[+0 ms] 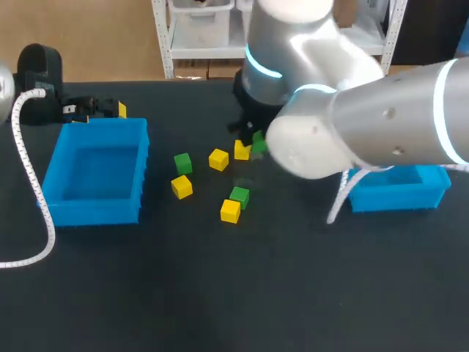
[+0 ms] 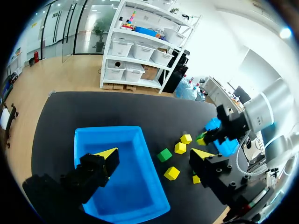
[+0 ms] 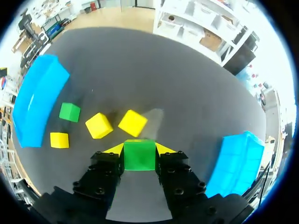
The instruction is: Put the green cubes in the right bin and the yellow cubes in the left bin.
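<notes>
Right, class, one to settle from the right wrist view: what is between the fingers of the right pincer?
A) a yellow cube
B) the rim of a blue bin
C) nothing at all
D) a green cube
D: the right wrist view shows a green cube clamped from both sides in the right pincer.

Silver right arm (image 1: 396, 117), black yellow-tipped hand (image 3: 139, 150)

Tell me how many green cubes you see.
3. One green cube sits between the right fingers; one nearest the left bin; one beside a yellow cube. The right arm may hide more.
</notes>
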`<action>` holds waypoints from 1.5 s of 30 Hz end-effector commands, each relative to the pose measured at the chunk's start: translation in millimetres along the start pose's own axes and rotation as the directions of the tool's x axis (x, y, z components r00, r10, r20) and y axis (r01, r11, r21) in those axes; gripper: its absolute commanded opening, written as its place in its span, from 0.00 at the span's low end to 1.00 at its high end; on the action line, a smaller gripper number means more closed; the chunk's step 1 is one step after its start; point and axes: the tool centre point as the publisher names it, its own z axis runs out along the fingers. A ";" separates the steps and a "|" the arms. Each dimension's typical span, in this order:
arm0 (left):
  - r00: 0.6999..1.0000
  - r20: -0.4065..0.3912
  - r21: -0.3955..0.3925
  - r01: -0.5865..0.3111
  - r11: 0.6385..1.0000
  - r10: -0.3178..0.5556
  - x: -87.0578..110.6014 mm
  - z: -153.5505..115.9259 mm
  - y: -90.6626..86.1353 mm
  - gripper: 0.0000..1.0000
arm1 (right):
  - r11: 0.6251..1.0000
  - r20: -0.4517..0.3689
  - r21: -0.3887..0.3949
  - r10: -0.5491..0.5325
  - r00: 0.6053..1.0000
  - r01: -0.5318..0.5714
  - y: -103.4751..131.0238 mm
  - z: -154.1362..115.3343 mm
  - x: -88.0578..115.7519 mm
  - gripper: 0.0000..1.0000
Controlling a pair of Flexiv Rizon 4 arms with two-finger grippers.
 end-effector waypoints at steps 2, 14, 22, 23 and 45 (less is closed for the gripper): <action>1.000 0.007 0.013 -0.003 1.000 0.003 1.7 -0.4 2.8 1.00 | 0.999 0.102 -0.014 0.050 0.994 -0.049 -36.4 -39.0 15.1 0.00; 1.000 0.007 0.013 -0.003 1.000 0.003 1.7 -0.4 2.8 1.00 | 0.964 0.165 0.014 0.261 0.951 -0.267 -134.7 -68.1 44.7 0.00; 1.000 0.007 0.013 -0.003 1.000 0.003 1.7 -0.4 2.8 1.00 | 0.929 0.108 0.068 0.357 0.928 -0.365 -181.2 -47.6 75.3 0.00; 1.000 0.007 0.013 -0.003 1.000 0.003 1.7 -0.4 2.8 1.00 | 0.928 0.097 0.073 0.357 0.929 -0.364 -183.2 -44.8 77.9 0.00; 1.000 0.007 0.013 -0.003 1.000 0.003 1.7 -0.4 2.8 1.00 | 0.988 0.103 0.038 0.146 0.984 -0.151 -126.8 -76.0 64.6 1.00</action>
